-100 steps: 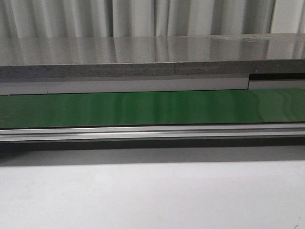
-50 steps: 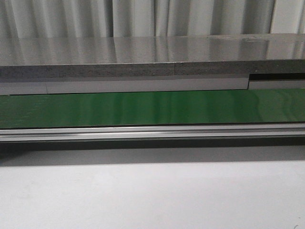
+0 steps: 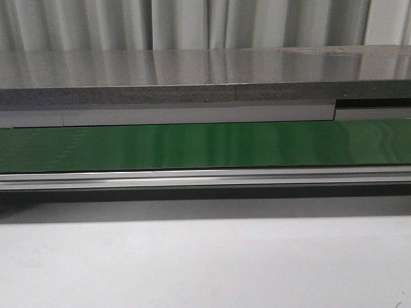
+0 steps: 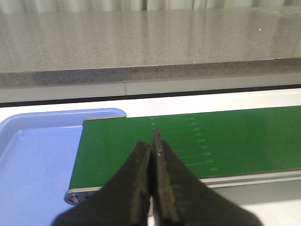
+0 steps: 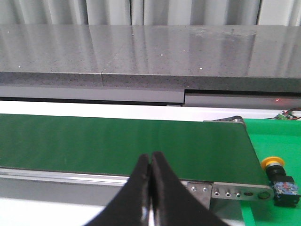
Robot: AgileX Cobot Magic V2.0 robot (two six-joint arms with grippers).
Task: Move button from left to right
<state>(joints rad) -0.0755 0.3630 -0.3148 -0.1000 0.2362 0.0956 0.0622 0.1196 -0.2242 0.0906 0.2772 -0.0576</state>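
Note:
The button (image 5: 278, 181), with a yellow mushroom cap and a black boxy body, lies on a bright green surface (image 5: 277, 136) just past the right end of the green conveyor belt (image 5: 117, 141). It shows only in the right wrist view. My right gripper (image 5: 151, 157) is shut and empty, over the belt's near edge, well to the left of the button. My left gripper (image 4: 152, 143) is shut and empty over the belt's left end (image 4: 188, 141). Neither gripper shows in the front view, where the belt (image 3: 205, 146) is bare.
A blue tray (image 4: 33, 160) sits at the belt's left end. A grey stone-like counter (image 3: 205, 70) runs behind the belt, with curtains behind it. A silver rail (image 3: 205, 178) edges the belt's near side, above a white table (image 3: 205, 263).

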